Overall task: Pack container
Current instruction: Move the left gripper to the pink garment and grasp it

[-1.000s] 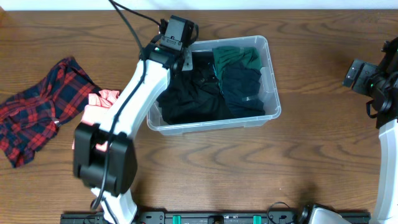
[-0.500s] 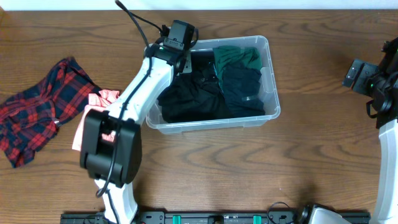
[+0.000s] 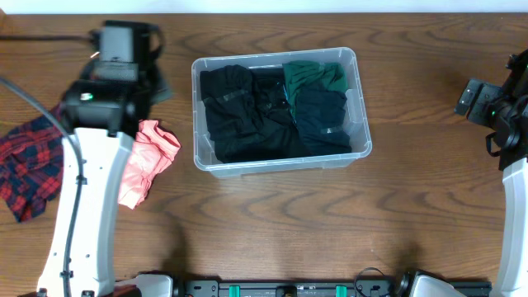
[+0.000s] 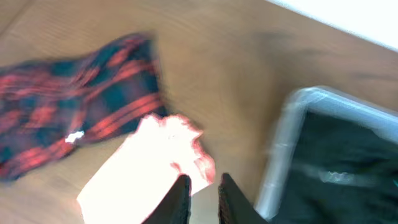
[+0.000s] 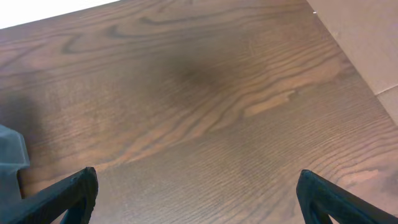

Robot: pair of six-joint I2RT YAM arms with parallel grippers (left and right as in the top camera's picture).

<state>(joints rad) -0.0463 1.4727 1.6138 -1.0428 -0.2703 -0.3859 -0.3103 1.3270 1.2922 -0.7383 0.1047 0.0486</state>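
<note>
The clear plastic container [image 3: 363, 124] stands mid-table, holding black garments [image 3: 247, 115], a green one [image 3: 313, 76] and a dark navy one [image 3: 322, 115]. In the blurred left wrist view its left rim [image 4: 280, 155] shows at the right. My left gripper [image 4: 203, 178] hangs above the table left of the container. Its fingers are parted by a narrow gap with nothing between them, over the edge of a pink cloth [image 4: 143, 180]. At the far right my right gripper [image 5: 196, 177] is wide open over bare wood, holding nothing.
The pink cloth [image 3: 148, 157] lies on the table just left of the container. A red and navy plaid garment [image 3: 29, 169] is spread at the far left, partly under the left arm. The right arm [image 3: 511, 124] stands along the right edge.
My left arm has come out of the container's back left corner and swung to the left, leaving the black garment in the tub. Its jaws have parted a little. The right arm has not moved.
</note>
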